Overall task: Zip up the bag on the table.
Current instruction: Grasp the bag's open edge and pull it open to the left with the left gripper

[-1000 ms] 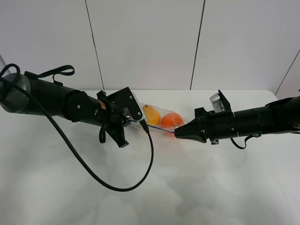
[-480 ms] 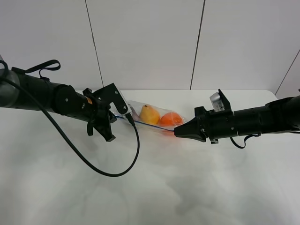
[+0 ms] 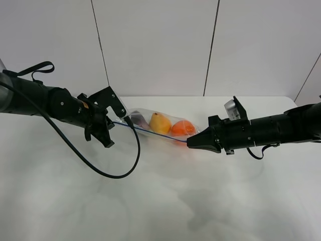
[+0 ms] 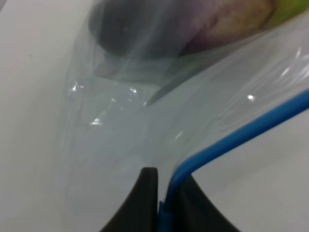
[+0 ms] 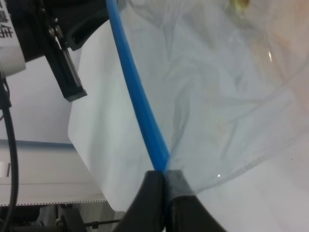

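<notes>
Zipping looks nearly done: the left pincer [image 3: 113,123] and the right pincer [image 3: 191,142] are each clamped shut on the blue zipper strip [image 3: 145,130] at opposite ends of the bag [image 3: 161,122], which is stretched between them at the back of the worktop [image 3: 160,201]. The next move, I judge, calls for a gentle release. The wrist views show the strip nipped between the jaws; only the high view shows the whole bag.

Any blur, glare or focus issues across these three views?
Left wrist: soft overall, eggplant blurred, small glints on the bag. Right wrist: zipper strip sharp, background soft. Exterior high: sharp, even light, faint shadows on the table.
</notes>
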`<state>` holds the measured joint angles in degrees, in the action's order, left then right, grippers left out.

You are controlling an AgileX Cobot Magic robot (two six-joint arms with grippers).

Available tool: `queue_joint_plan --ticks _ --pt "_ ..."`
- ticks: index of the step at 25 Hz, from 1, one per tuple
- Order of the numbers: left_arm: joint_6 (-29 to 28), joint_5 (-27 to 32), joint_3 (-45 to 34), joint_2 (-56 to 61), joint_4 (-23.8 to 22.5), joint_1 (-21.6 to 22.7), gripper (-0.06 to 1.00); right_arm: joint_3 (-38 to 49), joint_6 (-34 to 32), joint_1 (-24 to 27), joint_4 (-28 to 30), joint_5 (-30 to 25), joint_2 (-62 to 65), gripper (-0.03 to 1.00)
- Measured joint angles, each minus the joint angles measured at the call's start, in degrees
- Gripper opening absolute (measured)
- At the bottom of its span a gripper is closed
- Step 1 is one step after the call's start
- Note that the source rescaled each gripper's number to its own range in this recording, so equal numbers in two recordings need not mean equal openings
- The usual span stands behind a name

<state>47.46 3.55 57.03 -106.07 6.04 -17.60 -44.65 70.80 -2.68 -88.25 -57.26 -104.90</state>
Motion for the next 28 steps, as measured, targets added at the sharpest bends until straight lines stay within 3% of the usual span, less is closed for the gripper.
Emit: queue_joint_plan --ticks 28 --pt "0.00 0.40 0.00 0.00 -0.14 4.35 0.01 0.00 0.00 0.00 2.29 1.72 0.00 0.00"
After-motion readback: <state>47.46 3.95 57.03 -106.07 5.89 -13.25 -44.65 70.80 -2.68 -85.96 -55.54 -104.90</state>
